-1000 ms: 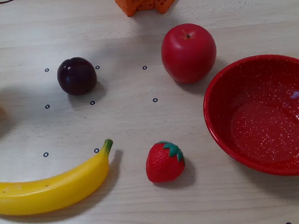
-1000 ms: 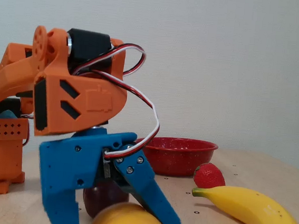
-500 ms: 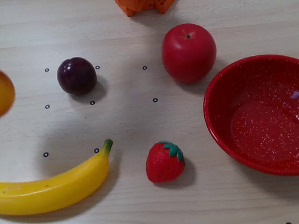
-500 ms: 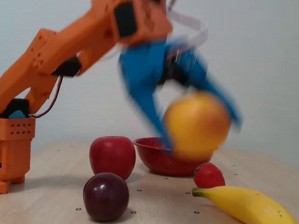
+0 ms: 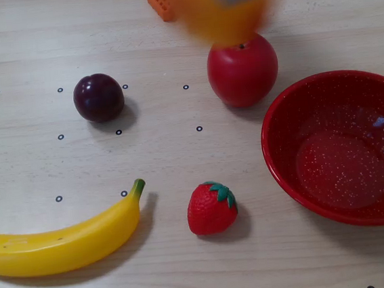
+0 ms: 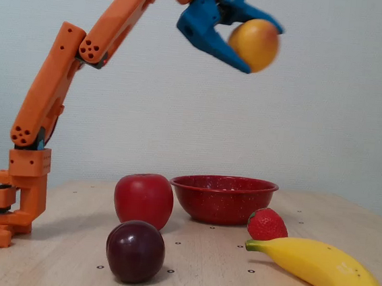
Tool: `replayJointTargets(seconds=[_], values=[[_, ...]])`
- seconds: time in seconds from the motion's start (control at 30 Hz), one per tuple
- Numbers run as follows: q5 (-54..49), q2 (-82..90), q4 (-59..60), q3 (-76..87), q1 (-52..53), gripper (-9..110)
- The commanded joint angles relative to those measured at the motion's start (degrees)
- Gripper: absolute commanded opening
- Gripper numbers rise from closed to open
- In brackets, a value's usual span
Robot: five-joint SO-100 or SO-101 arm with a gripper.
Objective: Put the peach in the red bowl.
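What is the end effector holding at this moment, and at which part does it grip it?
The end effector holds the peach high in the air, its blue fingers clamped across opposite sides of the round body.

The orange arm (image 6: 61, 83) rises from its base at about seven o'clock in the fixed view, stretches steeply up and bends over toward one o'clock. High at the top, the blue gripper (image 6: 258, 45) points right and slightly down, its two fingers clamped around the peach (image 6: 254, 43). In the overhead view it is only a blur at twelve o'clock.
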Motion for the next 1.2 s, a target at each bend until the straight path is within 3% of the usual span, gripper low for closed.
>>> replayJointTargets(seconds=[0.0, 0.27, 0.67, 0.87, 0.97, 1.17], values=[[-4.2, 8.3, 8.8, 1.4, 8.3, 0], [-14.1, 7.2, 8.8, 15.6, 21.3, 0], [-18.9, -9.1, 8.8, 20.3, 20.4, 1], [-15.6, -16.5, 7.5, 22.4, 19.6, 47], [-15.4, -16.5, 5.8, 23.5, 19.0, 54], [-14.0, -13.3, 3.3, 26.9, 18.0, 56]])
